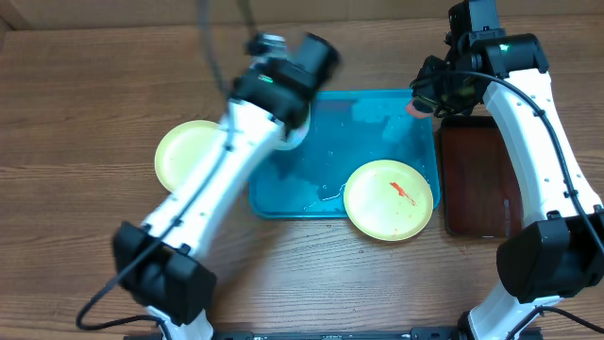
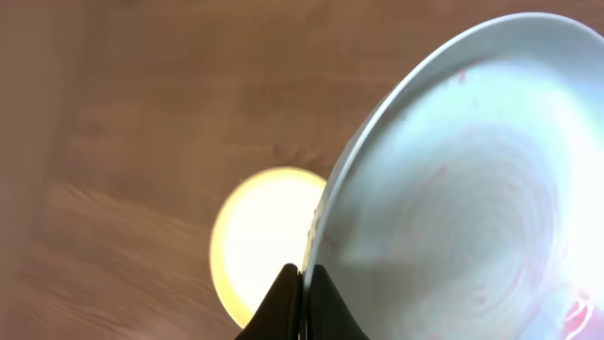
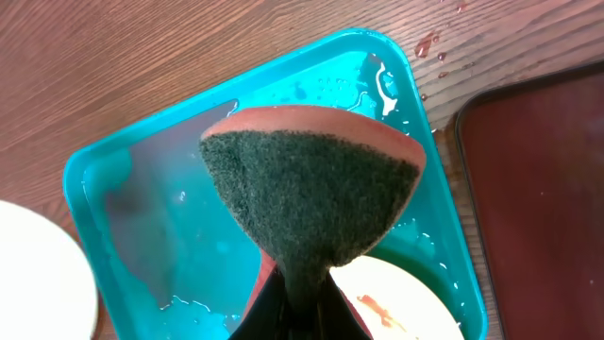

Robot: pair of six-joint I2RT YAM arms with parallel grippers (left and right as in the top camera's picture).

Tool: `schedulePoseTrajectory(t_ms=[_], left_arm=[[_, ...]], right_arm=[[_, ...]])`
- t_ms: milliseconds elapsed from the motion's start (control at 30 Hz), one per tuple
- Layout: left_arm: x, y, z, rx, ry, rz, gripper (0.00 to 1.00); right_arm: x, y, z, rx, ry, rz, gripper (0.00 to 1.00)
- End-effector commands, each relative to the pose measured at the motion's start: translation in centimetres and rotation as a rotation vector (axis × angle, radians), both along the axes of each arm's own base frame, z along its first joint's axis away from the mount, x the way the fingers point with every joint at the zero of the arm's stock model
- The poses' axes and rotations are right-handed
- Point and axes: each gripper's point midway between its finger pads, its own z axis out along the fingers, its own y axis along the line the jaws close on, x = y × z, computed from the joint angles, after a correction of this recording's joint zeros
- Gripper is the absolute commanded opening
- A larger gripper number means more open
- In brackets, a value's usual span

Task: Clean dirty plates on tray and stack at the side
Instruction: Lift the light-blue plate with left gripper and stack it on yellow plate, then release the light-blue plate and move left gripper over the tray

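Observation:
My left gripper [image 1: 294,121] [image 2: 304,283] is shut on the rim of the light blue-white plate [image 1: 304,134] [image 2: 472,189]. It holds the plate tilted in the air over the teal tray's left end, and faint pink smears show on it. A clean pale yellow plate [image 1: 184,153] [image 2: 264,236] lies on the table left of the teal tray [image 1: 377,123] [image 3: 142,217]. A second yellow plate [image 1: 389,198] [image 3: 396,302] with a red smear rests on the tray's front right corner. My right gripper [image 1: 422,102] [image 3: 302,293] is shut on an orange sponge with a green scouring pad [image 1: 413,108] [image 3: 311,189], above the tray's back right corner.
A dark brown-red tray [image 1: 481,175] [image 3: 538,161] lies right of the teal tray. The teal tray floor is wet, with water drops. Red spots mark the wood [image 3: 425,42] by its back right corner. A pale plate edge [image 3: 38,274] shows at lower left in the right wrist view.

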Motion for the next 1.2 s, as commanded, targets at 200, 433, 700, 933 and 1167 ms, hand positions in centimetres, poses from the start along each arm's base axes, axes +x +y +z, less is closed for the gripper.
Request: schedulePoseTrajectory(t_ms=[200,433,700,933,1167], left_arm=[[-2.2,10.2,-1.6,-0.533,0.188,0.113,0.05],[-4.7,18.7,-9.1,-0.724,0.224,0.313,0.04],[-5.5,19.1,-16.4,-0.746,0.204,0.349,0.05],[-6.1,20.0,-19.8,-0.705,0.157,0.397,0.04],[-6.4,20.1,-20.3,-0.670,0.159,0.417,0.25]], right_arm=[[0.2,-0.1,0.4,-0.015,-0.020,0.025,0.04],[0.3,0.0,0.4,-0.014,-0.025,0.025,0.04],[0.3,0.0,0.5,-0.014,-0.027,0.025,0.04],[0.3,0.0,0.5,-0.014,-0.026,0.025,0.04],[0.3,0.0,0.5,-0.014,-0.027,0.025,0.04]])
